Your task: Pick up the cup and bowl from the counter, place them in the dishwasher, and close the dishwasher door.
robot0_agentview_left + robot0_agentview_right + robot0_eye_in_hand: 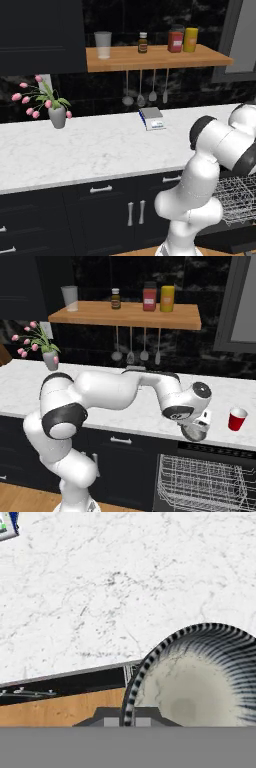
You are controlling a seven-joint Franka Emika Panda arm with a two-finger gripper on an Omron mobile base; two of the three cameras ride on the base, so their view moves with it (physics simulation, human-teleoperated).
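Gripper: the gripper (196,428) sits right of centre in the right base view, at the front edge of the counter; its jaws are closed down on the rim of the bowl.
Bowl: the bowl (200,682), pale inside with dark stripes round its rim, takes up the lower right of the hand view, tilted, with its rim at the fingertips; in the right base view it (192,433) hangs under the hand, above the open rack.
Cup: the red cup (237,418) stands upright at the right edge of the right base view, on the counter, near the gripper but apart from it.
Counter: the counter (90,145), white marble, crosses the middle of the left base view and covers the upper part of the hand view.
Dishwasher: the dishwasher (200,483) is open at the lower right of the right base view, its grey wire rack pulled out under the counter edge; the rack (237,197) shows at the right edge of the left base view too.
Vase: a vase of pink flowers (56,112) stands at the left of the counter.
Shelf: the wooden shelf (155,57) across the top carries a glass, a small bottle and two jars; utensils hang beneath it.
Scale: a small kitchen scale lies on the counter under the shelf.
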